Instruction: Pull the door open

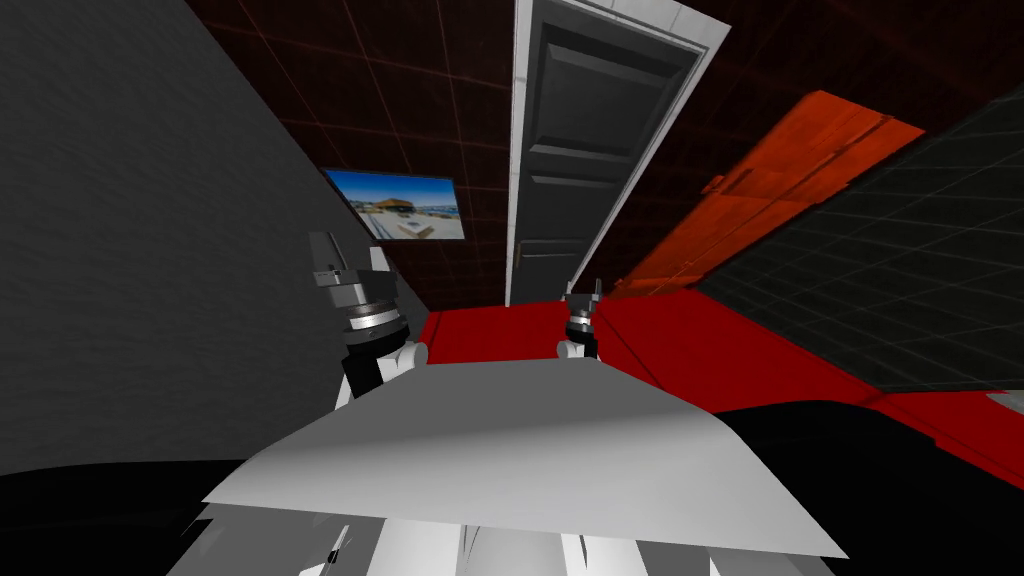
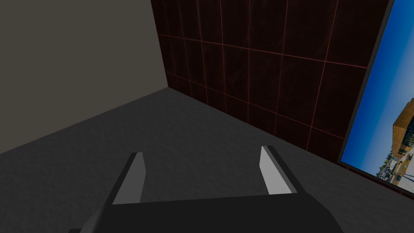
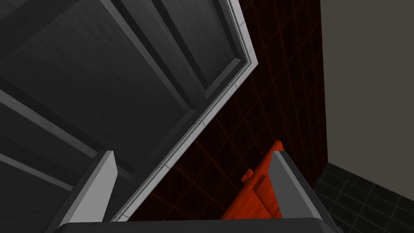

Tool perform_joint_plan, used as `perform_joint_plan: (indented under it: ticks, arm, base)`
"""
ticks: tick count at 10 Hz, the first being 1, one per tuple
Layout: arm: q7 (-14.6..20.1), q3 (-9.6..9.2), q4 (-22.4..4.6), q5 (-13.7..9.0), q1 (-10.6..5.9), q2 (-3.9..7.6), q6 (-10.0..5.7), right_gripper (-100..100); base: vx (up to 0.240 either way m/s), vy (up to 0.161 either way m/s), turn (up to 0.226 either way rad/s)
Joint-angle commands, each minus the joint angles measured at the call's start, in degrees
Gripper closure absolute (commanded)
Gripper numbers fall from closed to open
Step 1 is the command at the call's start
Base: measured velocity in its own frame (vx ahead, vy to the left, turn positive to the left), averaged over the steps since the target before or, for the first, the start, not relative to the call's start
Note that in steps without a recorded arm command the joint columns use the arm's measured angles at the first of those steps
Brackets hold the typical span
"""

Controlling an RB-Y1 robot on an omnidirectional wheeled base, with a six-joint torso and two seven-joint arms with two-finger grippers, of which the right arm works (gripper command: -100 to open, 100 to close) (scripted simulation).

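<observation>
Door ahead, grip not yet taken

Reaching stage, to judge by the pose. Right gripper (image 1: 583, 287) low in front of door (image 1: 585, 130), fingers spread wide, holding nothing, aimed up along the panels. Left gripper (image 1: 350, 262) raised off to the left by the grey wall (image 1: 120, 250), fingers likewise apart and empty.

Cannot tell where the handle sits, so find it first. Then set the right fingers either side of it, square on, and close firmly before any pull. Draw back along the swing's arc rather than straight out, and leave room for the leaf to come round. Keep the fingers off the frame (image 3: 210, 117) and away from the orange panel (image 1: 790, 190) just right of it.

Door dark grey and matte, with recessed rectangular fields, bevelled borders and flat rails between; apparently shut and flush. Frame thin, light grey, jointed in short lengths. Tiles (image 1: 420, 100) behind nearly black, with fine reddish lines. Orange panel wood-grained and bright, with a small knob. Floor (image 1: 700, 350) plain red.
</observation>
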State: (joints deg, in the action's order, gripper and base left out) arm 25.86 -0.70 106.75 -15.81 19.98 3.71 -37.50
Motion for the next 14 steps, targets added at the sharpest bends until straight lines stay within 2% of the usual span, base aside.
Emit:
perform_joint_plan:
  ticks: [1,11,12,14]
  arm:
    - [1.57,0.16,-2.16,-1.08,-0.76,0.33,-0.37,-100]
    - [11.35,0.85,-16.92,-7.85,-5.49,1.78,-3.11,-100]
    - [11.35,0.85,-16.92,-7.85,-5.49,1.78,-3.11,-100]
    - [13.34,0.99,-19.92,-9.23,-6.45,1.96,-3.67,-100]
  base:
    - [0.102,-0.032,0.154]
    - [0.093,-0.033,0.175]
    - [0.061,-0.031,0.049]
    - [0.057,-0.025,0.152]
